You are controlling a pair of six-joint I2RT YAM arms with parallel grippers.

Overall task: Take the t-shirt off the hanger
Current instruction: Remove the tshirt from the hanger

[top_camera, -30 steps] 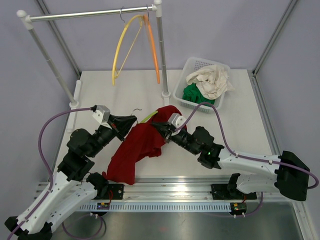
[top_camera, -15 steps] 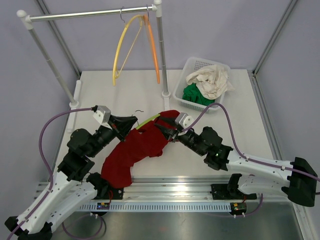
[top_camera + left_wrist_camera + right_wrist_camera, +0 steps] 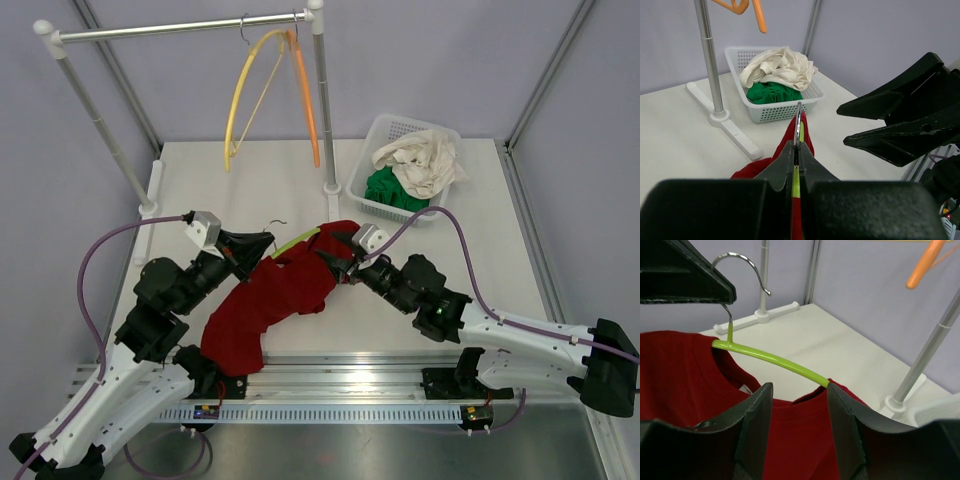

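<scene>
A red t-shirt (image 3: 270, 300) is hung in the air above the table (image 3: 200, 190). A green hanger (image 3: 297, 240) is seen inside its neck hole, so the t-shirt is not yet taken off.

The left gripper (image 3: 796, 150) is squeezed shut on the hanger, right where the metal hook meets the green part. The hook is held up off the table.

The right gripper (image 3: 798, 390) is held with its fingers apart, close to the collar of the t-shirt. Nothing is gripped by it. The green bar and the red collar are seen past the gap between its fingers.

A white basket (image 3: 372, 190) is placed at the far right corner of the table. A white cloth (image 3: 420, 160) and a green cloth (image 3: 385, 188) are piled inside it. A yellow hanger (image 3: 245, 90) and an orange hanger (image 3: 305, 95) are hung on a rail (image 3: 180, 28) over the far edge.
</scene>
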